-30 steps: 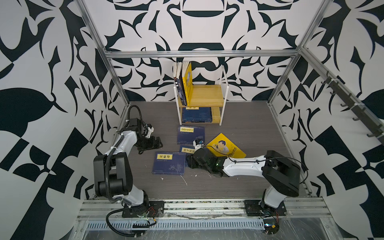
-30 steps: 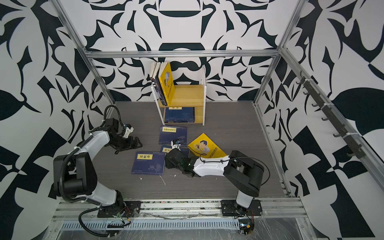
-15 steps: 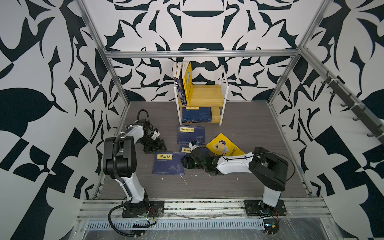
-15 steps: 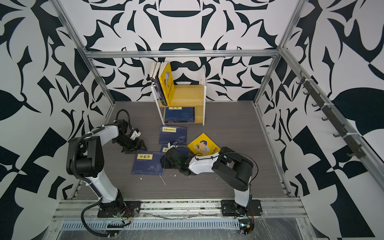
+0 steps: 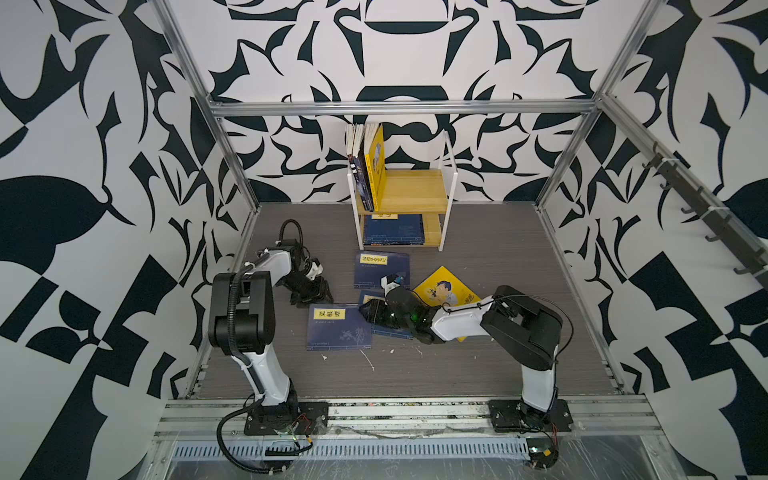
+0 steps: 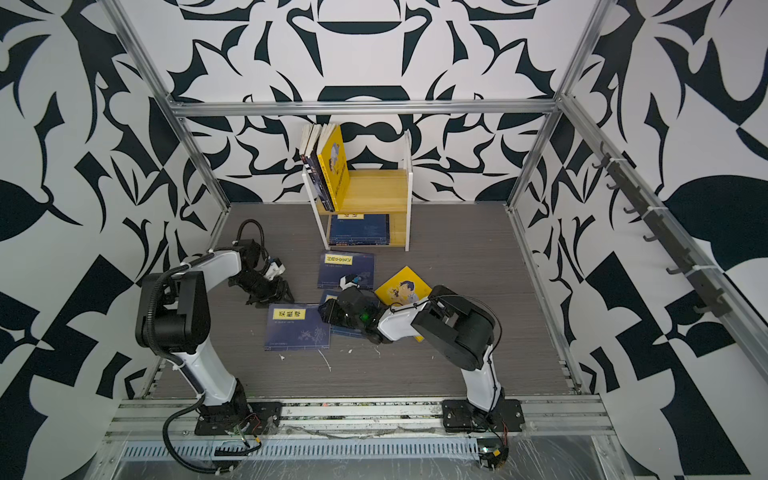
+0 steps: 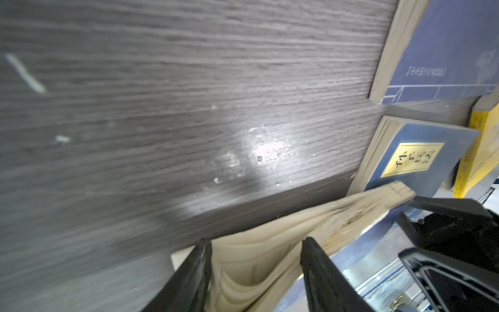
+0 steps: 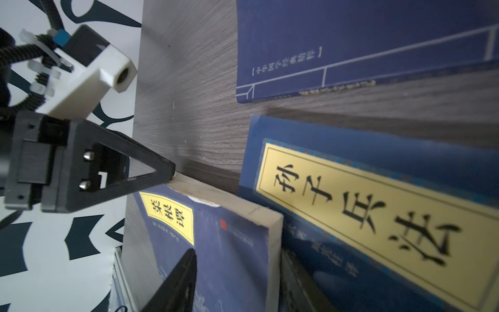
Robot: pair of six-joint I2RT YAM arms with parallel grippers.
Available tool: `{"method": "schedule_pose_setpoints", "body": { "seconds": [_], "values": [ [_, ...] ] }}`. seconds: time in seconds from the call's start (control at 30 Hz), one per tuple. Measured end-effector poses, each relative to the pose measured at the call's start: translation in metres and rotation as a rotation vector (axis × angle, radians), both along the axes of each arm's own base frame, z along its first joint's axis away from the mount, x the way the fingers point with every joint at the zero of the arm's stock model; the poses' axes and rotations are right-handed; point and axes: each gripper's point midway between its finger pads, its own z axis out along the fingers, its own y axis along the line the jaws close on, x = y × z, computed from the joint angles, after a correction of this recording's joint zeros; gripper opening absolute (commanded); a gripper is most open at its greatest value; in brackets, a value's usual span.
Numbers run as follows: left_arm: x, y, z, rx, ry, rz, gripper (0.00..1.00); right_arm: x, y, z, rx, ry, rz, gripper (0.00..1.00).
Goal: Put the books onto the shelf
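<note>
In the last second I have brought the left pincer [image 5: 316, 291] in from the wall side. Now it sits at the far left corner of the near navy book [image 5: 338, 328], which lies on the floor [image 5: 478, 365] in front of the shelf [image 5: 415, 191], well apart from it. In the left wrist view its two fingers [image 7: 189, 283] stand on both sides of the fanned page edge, and the gap is narrower than a moment ago. Whether they already press the pages, I cannot tell. The right pincer [image 5: 368, 311] has slid a little to the left and is now at the right edge of the same book. Both of its fingers [image 8: 175, 283] show, on either side of the book's edge, but whether they grip it I cannot tell either. The book itself has not shifted. For me this means the pick-up of this book is starting, probably with the right side acting as a stop. Another navy book [image 5: 382, 270], one more half hidden under the right arm, and a yellow book [image 5: 442, 289] also wait on the floor.
</note>
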Motion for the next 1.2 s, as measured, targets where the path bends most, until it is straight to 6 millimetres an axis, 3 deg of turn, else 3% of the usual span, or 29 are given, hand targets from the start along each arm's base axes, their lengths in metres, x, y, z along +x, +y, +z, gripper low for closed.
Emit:
{"method": "schedule_pose_setpoints", "body": {
  "seconds": [0.37,0.57,0.63,0.73,0.83,1.03,1.2],
  "values": [
    [-0.003,-0.014,0.003,-0.046,0.011,-0.008,0.38,0.002,0.012,0.011,0.151,0.042,-0.002,0.36],
    [-0.003,-0.018,0.007,-0.069,0.002,-0.023,0.62,0.003,0.009,0.009,0.154,0.042,-0.011,0.39],
    [-0.003,-0.016,0.007,-0.061,-0.012,-0.044,0.75,0.002,0.005,0.007,0.138,0.040,-0.012,0.40],
    [-0.004,-0.014,0.007,-0.030,-0.040,-0.109,0.84,0.000,-0.002,0.005,0.096,0.031,-0.008,0.42],
    [-0.001,-0.010,0.009,0.016,-0.079,-0.200,0.99,-0.003,-0.011,0.010,0.050,0.002,0.002,0.43],
    [-0.004,-0.020,0.013,0.071,-0.144,-0.395,1.00,-0.020,-0.023,0.040,-0.088,-0.202,0.107,0.51],
    [-0.012,-0.025,0.008,0.090,-0.145,-0.480,1.00,-0.071,-0.001,0.059,-0.248,-0.540,0.343,0.54]
  ]
}}
